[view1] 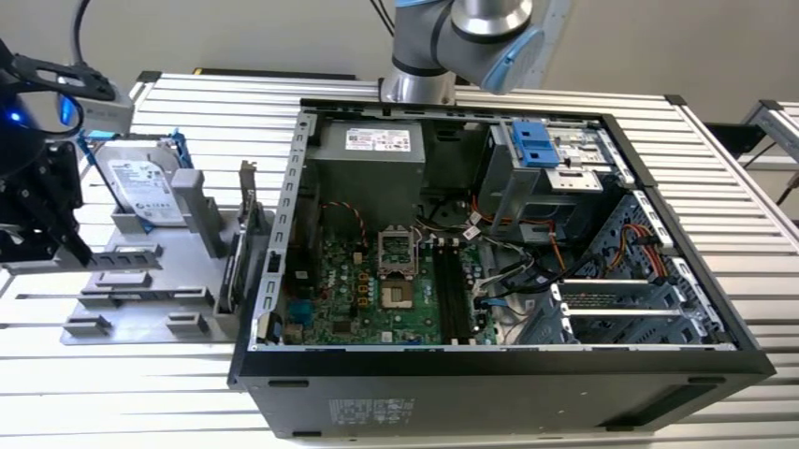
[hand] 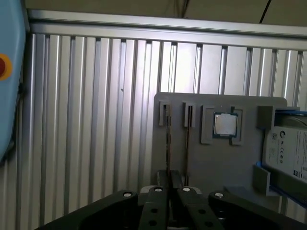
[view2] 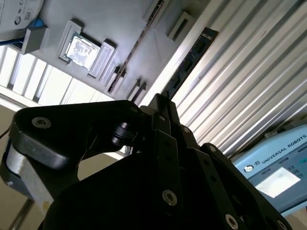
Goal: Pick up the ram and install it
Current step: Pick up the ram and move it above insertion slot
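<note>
In the exterior view, a slatted metal table [view1: 125, 393] is seen carrying an open computer case [view1: 500, 383] beside a gray fixture plate [view1: 156, 279]. The gripper [view1: 75, 254] is held at the plate's side away from the case. In the second wrist view, the ram [view2: 192, 62] is seen reaching out from the gripper, past the plate's edge. In the first wrist view, the fingers [hand: 162, 184] are clamped on the ram's thin edge, above the plate.

Count: 1 arm [view1: 469, 37], top centre of the exterior view, and 1 gripper [hand: 171, 184]. 1 open PC case [view1: 500, 360], holding 1 motherboard [view1: 362, 290] and 1 power supply [view1: 374, 159]. 1 grey fixture tray [view1: 150, 281] at the exterior view's left, carrying 1 hard drive [view1: 140, 187], 1 processor chip [hand: 225, 124] and 2 thin boards [view2: 189, 64] on edge. 1 teach pendant [view2: 273, 177].
</note>
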Robot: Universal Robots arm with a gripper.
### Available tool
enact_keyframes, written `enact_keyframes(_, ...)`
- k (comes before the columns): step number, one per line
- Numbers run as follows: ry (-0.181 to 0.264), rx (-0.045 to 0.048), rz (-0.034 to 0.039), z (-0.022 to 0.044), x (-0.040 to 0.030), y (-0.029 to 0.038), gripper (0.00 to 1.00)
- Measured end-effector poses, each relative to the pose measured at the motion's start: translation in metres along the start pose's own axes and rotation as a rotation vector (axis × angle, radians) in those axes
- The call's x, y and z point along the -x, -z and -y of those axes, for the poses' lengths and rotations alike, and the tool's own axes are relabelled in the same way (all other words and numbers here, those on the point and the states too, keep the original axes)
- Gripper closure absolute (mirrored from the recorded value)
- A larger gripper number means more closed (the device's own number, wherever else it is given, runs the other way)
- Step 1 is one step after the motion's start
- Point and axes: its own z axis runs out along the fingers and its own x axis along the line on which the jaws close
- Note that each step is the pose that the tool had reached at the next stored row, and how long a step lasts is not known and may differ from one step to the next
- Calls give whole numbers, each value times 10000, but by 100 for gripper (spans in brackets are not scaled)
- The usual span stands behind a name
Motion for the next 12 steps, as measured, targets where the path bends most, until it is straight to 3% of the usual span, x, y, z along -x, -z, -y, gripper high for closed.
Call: enact_keyframes(12,-1,0,0,-2,0,110,100)
